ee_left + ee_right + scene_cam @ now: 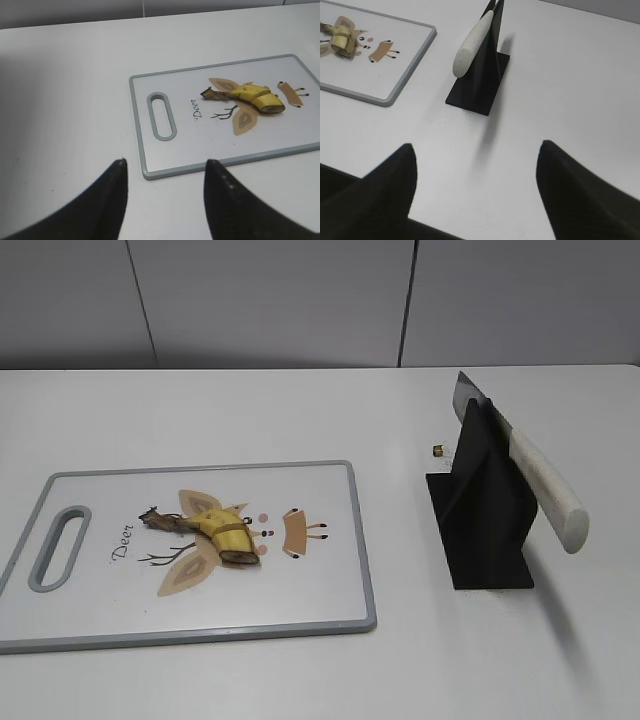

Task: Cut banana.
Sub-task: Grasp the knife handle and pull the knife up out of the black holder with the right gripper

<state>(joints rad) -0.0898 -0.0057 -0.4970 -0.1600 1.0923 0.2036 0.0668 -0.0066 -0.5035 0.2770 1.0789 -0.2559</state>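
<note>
A short yellow banana piece [222,533] with a brown stem lies on the white cutting board [300,602]; it also shows in the left wrist view [252,96] and the right wrist view [342,40]. A knife [540,483] with a pale handle rests in a black stand [482,510], handle toward the front; the handle shows in the right wrist view [471,45]. My left gripper [166,165] is open and empty, above the table near the board's handle corner. My right gripper [476,150] is open and empty, in front of the stand. Neither gripper shows in the exterior view.
The board [150,172] has a grey rim and a slot handle [161,115] at its left end. A tiny dark-gold object [438,450] lies on the table behind the stand. The black stand's base [477,90] sits right of the board.
</note>
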